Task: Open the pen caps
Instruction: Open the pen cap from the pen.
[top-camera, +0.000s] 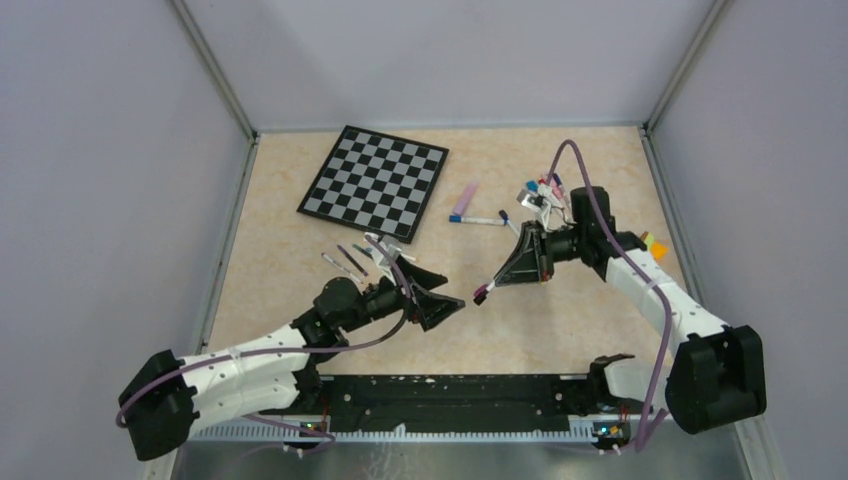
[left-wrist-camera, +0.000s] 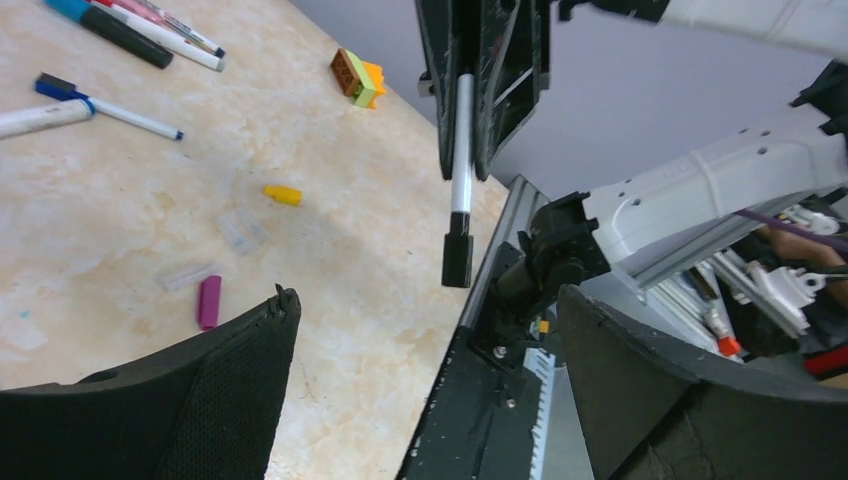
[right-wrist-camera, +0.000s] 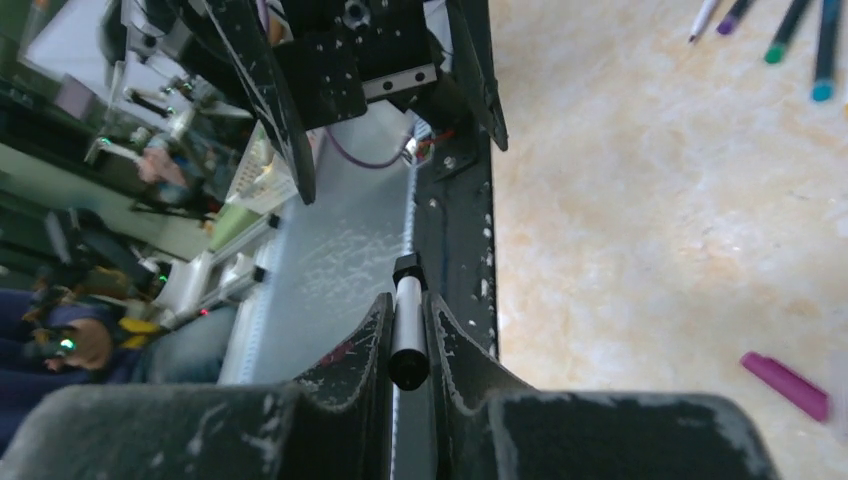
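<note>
Pen cap (left-wrist-camera: 457, 258): black, on a white pen (left-wrist-camera: 462, 150), in the air nearer the arms than the chessboard (top-camera: 375, 182), to its right.
Right gripper (right-wrist-camera: 408, 345): clamped on the pen's body.
Left gripper (top-camera: 452, 291): spread wide, holding nothing, just short of the cap.

No writing, number, brand or sign can be read in any view. The pen (left-wrist-camera: 461, 185) seen closest shows a bare white barrel, and the chessboard (top-camera: 375, 181) carries only plain squares.
</note>
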